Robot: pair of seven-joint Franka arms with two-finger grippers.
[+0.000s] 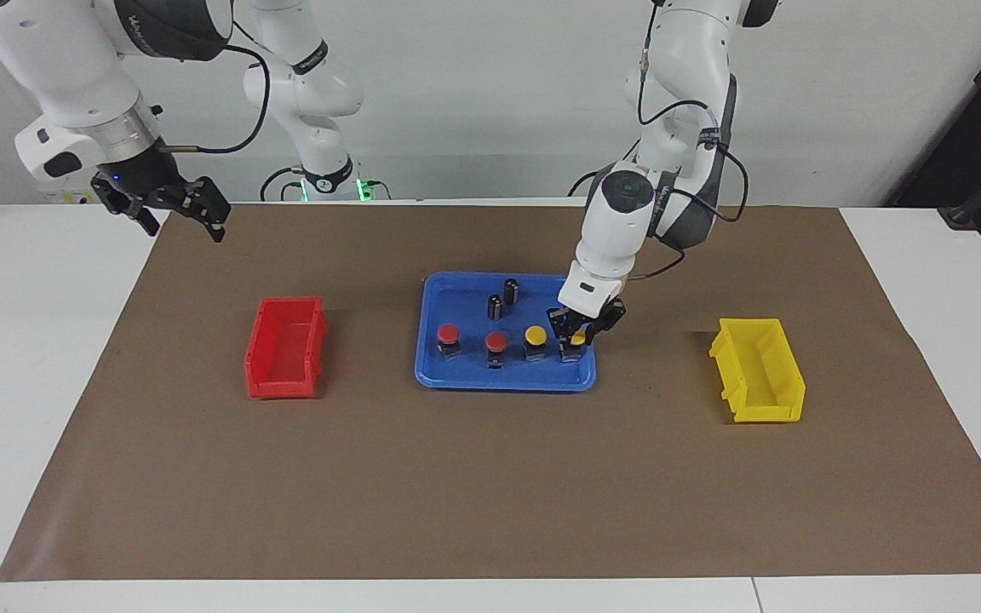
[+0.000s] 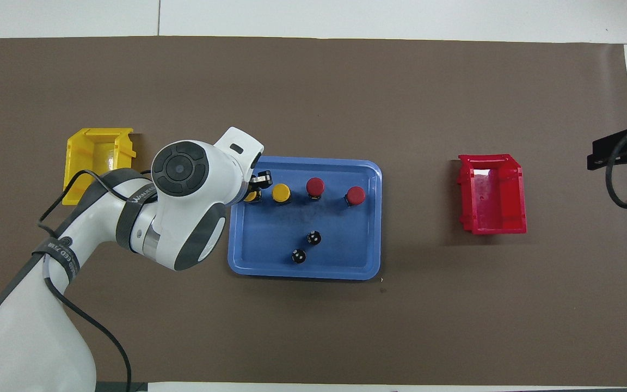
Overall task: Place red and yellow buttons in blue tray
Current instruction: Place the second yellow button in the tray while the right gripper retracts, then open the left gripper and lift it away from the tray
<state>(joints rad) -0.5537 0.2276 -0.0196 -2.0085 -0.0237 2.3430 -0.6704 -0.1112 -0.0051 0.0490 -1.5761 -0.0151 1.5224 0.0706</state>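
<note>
The blue tray [image 1: 507, 380] [image 2: 270, 234] lies mid-table. In it, in a row, stand two red buttons [image 1: 449, 333] [image 1: 496, 341] and a yellow button [image 1: 536, 335]. My left gripper [image 1: 577, 341] is down in the tray at the row's end toward the left arm, shut on the second yellow button [image 1: 578, 339], whose base rests on or just above the tray floor. In the overhead view the left arm hides most of that button [image 2: 249, 196]. My right gripper [image 1: 184, 218] waits open and empty, raised over the table edge at the right arm's end.
Two dark cylinders [image 1: 511, 289] [image 1: 496, 306] stand in the tray, nearer the robots than the buttons. A red bin [image 1: 286, 347] sits toward the right arm's end and a yellow bin [image 1: 759, 370] toward the left arm's end. Brown paper covers the table.
</note>
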